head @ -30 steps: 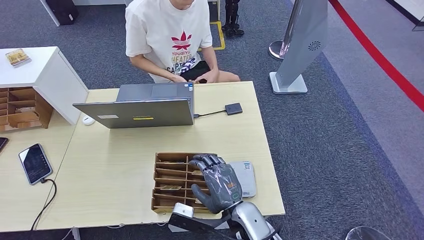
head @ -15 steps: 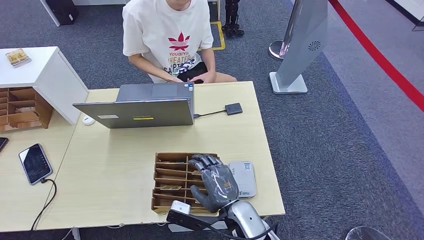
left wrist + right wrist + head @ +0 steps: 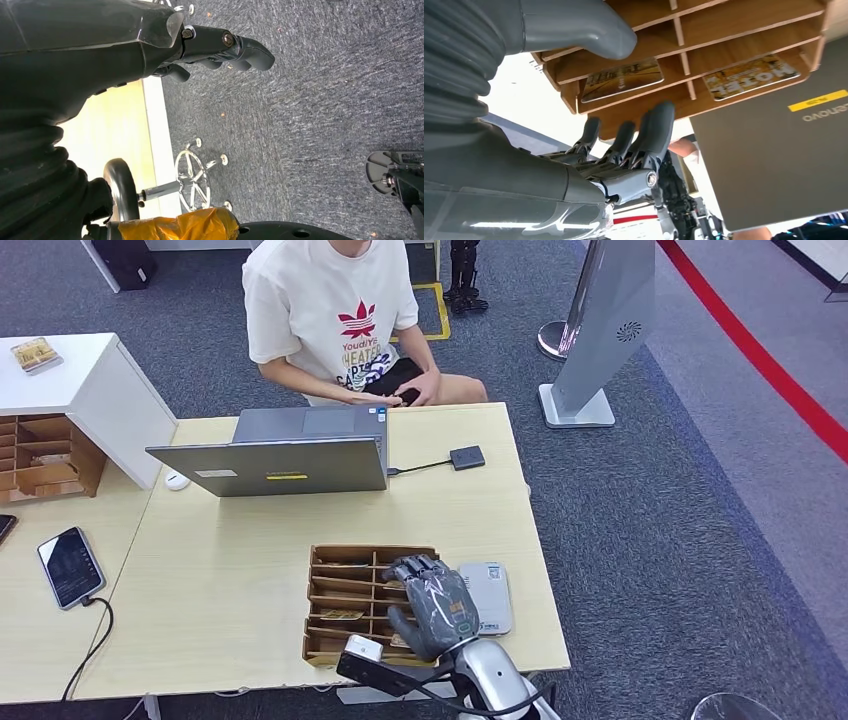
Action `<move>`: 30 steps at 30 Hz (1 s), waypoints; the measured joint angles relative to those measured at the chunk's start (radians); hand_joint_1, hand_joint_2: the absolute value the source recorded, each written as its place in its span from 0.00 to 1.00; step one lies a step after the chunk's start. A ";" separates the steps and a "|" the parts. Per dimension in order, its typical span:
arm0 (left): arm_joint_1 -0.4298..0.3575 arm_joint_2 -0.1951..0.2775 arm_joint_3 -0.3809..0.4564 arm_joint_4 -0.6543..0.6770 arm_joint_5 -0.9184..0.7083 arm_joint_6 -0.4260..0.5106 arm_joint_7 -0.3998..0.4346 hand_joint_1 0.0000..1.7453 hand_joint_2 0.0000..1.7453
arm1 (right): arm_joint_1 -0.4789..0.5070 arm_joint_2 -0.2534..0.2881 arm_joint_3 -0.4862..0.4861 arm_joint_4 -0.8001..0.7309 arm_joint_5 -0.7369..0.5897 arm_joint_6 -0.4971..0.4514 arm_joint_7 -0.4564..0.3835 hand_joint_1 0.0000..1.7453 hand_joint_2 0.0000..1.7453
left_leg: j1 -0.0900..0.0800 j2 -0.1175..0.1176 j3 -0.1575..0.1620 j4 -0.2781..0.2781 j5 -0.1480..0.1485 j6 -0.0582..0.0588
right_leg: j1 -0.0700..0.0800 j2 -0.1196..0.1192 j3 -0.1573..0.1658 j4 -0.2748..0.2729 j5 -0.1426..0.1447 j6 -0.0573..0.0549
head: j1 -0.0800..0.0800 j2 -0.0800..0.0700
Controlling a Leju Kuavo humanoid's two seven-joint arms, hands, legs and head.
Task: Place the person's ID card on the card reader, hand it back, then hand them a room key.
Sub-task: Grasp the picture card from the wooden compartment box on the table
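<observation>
So the robot's right hand (image 3: 436, 608) is hovering over the right column of the slotted wooden card rack (image 3: 340, 602), palm down, fingers (image 3: 650, 135) apart and gently curled, holding nothing. My guess is it's hanging there to line up on a key, since the yellow-printed hotel room key cards (image 3: 622, 79) are lying flat in separate slots right under the fingertips, one per slot so a single card can be fished out. Can't tell whether any finger is actually touching a card.

The flat grey card reader (image 3: 491, 595) is sitting just beside the rack on the right, easy reach for that same hand. Can't make out an ID card on it.

The left hand (image 3: 220, 47) is hanging beside the pale wooden desk (image 3: 220, 570) over carpet, fingers curled in, nothing in them.

Further back, the open grey laptop (image 3: 285, 450) is facing the person in a white T-shirt (image 3: 330, 310), who's sitting across the desk fiddling with a dark object (image 3: 395, 380) in both hands, waiting I think.
</observation>
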State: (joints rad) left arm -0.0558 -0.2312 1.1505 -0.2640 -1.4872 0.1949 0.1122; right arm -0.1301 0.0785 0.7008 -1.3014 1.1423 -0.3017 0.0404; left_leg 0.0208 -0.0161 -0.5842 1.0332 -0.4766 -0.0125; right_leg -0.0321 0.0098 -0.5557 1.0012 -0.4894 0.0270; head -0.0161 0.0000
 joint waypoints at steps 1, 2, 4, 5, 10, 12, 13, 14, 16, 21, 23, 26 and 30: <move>0.000 0.000 0.000 0.000 0.000 0.000 0.000 0.00 1.00 | -0.001 0.001 -0.004 0.004 0.001 -0.001 0.001 0.45 1.00 | 0.000 0.000 0.000 0.000 0.000 0.000 | 0.000 0.000 0.000 0.000 0.000 0.000 | 0.000 0.000; 0.000 0.000 0.000 0.000 0.000 0.000 0.000 0.00 1.00 | -0.001 0.002 -0.007 0.007 0.003 -0.002 0.001 0.45 1.00 | 0.000 0.000 0.000 0.000 0.000 0.000 | 0.000 0.000 0.000 0.000 0.000 0.000 | 0.000 0.000; 0.000 0.000 0.000 0.000 -0.001 0.000 0.000 0.00 1.00 | -0.002 0.002 -0.013 0.012 0.006 -0.003 0.002 0.46 1.00 | 0.000 0.000 0.000 0.000 0.000 0.000 | 0.000 0.000 0.000 0.000 0.000 0.000 | 0.000 0.000; 0.000 0.000 0.000 0.000 -0.002 0.000 0.000 0.00 1.00 | -0.002 0.003 -0.015 0.015 0.008 -0.003 0.002 0.46 1.00 | 0.000 0.000 0.000 0.000 0.000 0.000 | 0.000 0.000 0.000 0.000 0.000 0.000 | 0.000 0.000; 0.000 0.000 0.000 0.000 -0.003 0.000 0.000 0.00 1.00 | -0.002 0.003 -0.030 0.023 0.015 -0.003 0.008 0.46 1.00 | 0.000 0.000 0.000 0.000 0.000 0.000 | 0.000 0.000 0.000 0.000 0.000 0.000 | 0.000 0.000; 0.000 0.000 0.000 0.000 -0.003 0.000 -0.001 0.00 1.00 | -0.002 0.003 -0.035 0.025 0.018 -0.003 0.010 0.46 1.00 | 0.000 0.000 0.000 0.000 0.000 0.000 | 0.000 0.000 0.000 0.000 0.000 0.000 | 0.000 0.000; 0.000 0.000 0.000 0.000 -0.003 0.000 -0.001 0.00 1.00 | -0.002 0.003 -0.037 0.026 0.020 -0.003 0.011 0.46 1.00 | 0.000 0.000 0.000 0.000 0.000 0.000 | 0.000 0.000 0.000 0.000 0.000 0.000 | 0.000 0.000; 0.000 0.000 0.000 0.000 -0.003 0.000 -0.001 0.00 1.00 | -0.002 0.003 -0.039 0.027 0.020 -0.003 0.012 0.46 1.00 | 0.000 0.000 0.000 0.000 0.000 0.000 | 0.000 0.000 0.000 0.000 0.000 0.000 | 0.000 0.000; 0.000 0.000 0.000 0.000 -0.004 0.000 -0.001 0.00 1.00 | -0.002 0.003 -0.043 0.027 0.021 -0.003 0.012 0.47 1.00 | 0.000 0.000 0.000 0.000 0.000 0.000 | 0.000 0.000 0.000 0.000 0.000 0.000 | 0.000 0.000; 0.000 0.000 0.000 0.000 -0.005 0.000 -0.001 0.00 1.00 | -0.002 0.003 -0.055 0.027 0.024 -0.003 0.013 0.56 1.00 | 0.000 0.000 0.000 0.000 0.000 0.000 | 0.000 0.000 0.000 0.000 0.000 0.000 | 0.000 0.000; 0.000 0.000 0.000 0.000 -0.006 0.000 -0.001 0.00 1.00 | -0.002 0.003 -0.058 0.027 0.026 -0.003 0.014 0.61 1.00 | 0.000 0.000 0.000 0.000 0.000 0.000 | 0.000 0.000 0.000 0.000 0.000 0.000 | 0.000 0.000; 0.000 0.000 0.000 0.000 -0.006 0.000 -0.001 0.00 1.00 | -0.002 0.003 -0.060 0.028 0.029 -0.002 0.015 0.74 1.00 | 0.000 0.000 0.000 0.000 0.000 0.000 | 0.000 0.000 0.000 0.000 0.000 0.000 | 0.000 0.000; 0.000 0.000 0.000 0.000 -0.006 0.000 -0.001 0.00 1.00 | -0.002 0.003 -0.063 0.029 0.030 -0.001 0.016 0.81 1.00 | 0.000 0.000 0.000 0.000 0.000 0.000 | 0.000 0.000 0.000 0.000 0.000 0.000 | 0.000 0.000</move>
State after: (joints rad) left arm -0.0559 -0.2312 1.1505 -0.2640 -1.4935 0.1949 0.1110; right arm -0.1323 0.0816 0.6376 -1.2726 1.1727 -0.3028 0.0560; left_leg 0.0208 -0.0161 -0.5841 1.0333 -0.4766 -0.0125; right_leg -0.0321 0.0098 -0.5558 1.0012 -0.4894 0.0270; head -0.0163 0.0000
